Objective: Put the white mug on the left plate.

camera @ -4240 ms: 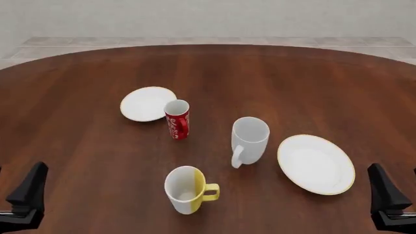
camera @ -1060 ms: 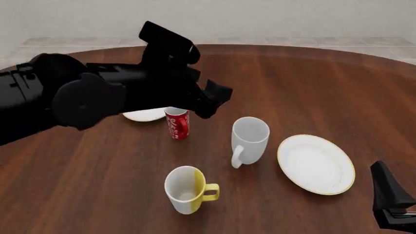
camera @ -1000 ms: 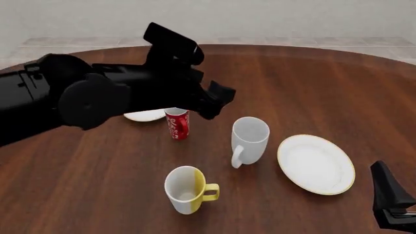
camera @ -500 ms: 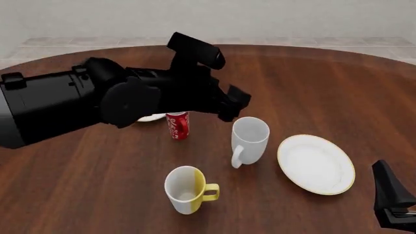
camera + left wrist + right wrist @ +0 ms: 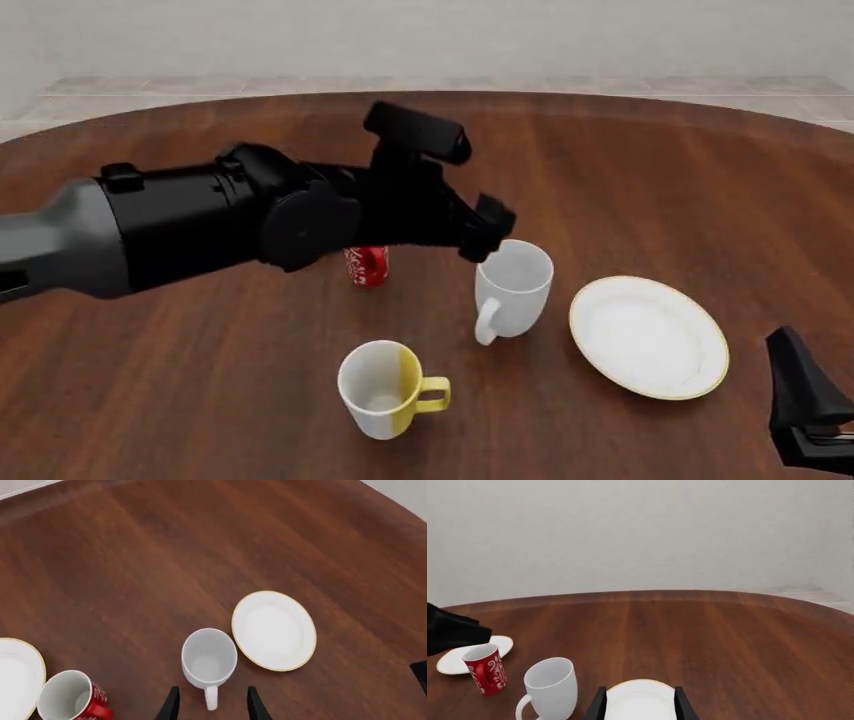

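The white mug [image 5: 514,285] stands upright near the table's middle, its handle turned toward the near side. My left gripper [image 5: 485,234] hovers just above and left of its rim. In the left wrist view the mug [image 5: 209,657] sits right ahead of the open gripper [image 5: 211,711], apart from both fingers. The left plate [image 5: 15,676] shows at the edge of that view, beside the red mug [image 5: 70,698]. In the front view my left arm hides it. My right gripper [image 5: 803,412] rests open at the near right corner, holding nothing.
A half-yellow mug [image 5: 382,390] stands near the front edge. The larger gold-rimmed plate [image 5: 650,336] lies just right of the white mug. The red patterned mug [image 5: 367,266] peeks out under my left arm. In the right wrist view the left plate [image 5: 457,662] lies behind the red mug [image 5: 486,670].
My left arm has swung in from the left and moved right and down, until its gripper is at the white mug's rim. The mugs, plates and right arm have not moved.
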`<state>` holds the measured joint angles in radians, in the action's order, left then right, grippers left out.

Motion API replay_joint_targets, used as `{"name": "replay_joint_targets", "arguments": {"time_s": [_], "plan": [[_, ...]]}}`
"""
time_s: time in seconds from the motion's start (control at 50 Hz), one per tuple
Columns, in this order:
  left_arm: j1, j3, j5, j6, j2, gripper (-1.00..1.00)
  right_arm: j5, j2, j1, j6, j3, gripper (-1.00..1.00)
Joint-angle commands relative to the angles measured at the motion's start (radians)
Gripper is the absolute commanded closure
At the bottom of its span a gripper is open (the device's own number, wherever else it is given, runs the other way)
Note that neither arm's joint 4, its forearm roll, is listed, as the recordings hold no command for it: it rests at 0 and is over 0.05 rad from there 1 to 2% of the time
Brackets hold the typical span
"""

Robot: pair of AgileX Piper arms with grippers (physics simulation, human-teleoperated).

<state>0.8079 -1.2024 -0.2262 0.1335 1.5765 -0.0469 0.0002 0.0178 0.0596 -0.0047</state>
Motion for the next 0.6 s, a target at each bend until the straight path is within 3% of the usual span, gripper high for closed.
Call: {"name": "replay_joint_targets", "arguments": {"time_s": [0.02, 0.6], "plan": [[0.007, 0.008, 0.017, 0.037, 0.031, -1.00, -0.002, 0.000, 0.002, 0.003, -0.001, -1.00], [0.010, 0.018, 0.047, 0.081, 0.098, -1.00, -0.005, 0.000, 0.006, 0.012, -0.003, -1.00]]}}
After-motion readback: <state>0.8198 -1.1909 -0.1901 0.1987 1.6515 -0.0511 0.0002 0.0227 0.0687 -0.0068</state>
